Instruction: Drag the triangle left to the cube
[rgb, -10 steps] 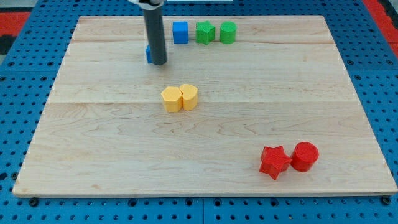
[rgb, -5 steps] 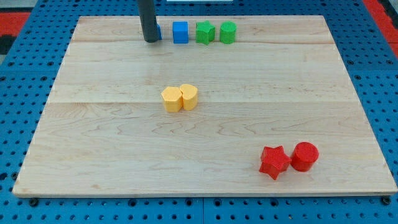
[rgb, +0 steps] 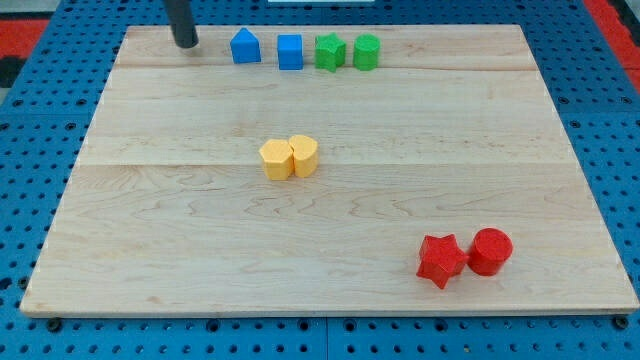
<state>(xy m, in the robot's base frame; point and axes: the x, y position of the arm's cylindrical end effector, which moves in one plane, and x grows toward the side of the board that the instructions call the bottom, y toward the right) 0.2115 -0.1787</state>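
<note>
A blue triangle block (rgb: 245, 46) stands near the view's top edge of the wooden board (rgb: 150, 230), just left of a blue cube (rgb: 290, 51), with a small gap between them. My tip (rgb: 186, 45) is at the view's top left, well left of the triangle and apart from it. Only the lower part of the rod shows.
Two green blocks, a star-like one (rgb: 330, 51) and a rounder one (rgb: 366, 51), stand right of the cube. Two yellow blocks (rgb: 289, 157) touch near the middle. A red star (rgb: 441, 260) and a red cylinder (rgb: 490, 250) sit at the bottom right.
The rod pushed the blue triangle up the view to beside the cube, then moved left away from it, leaving the triangle uncovered.
</note>
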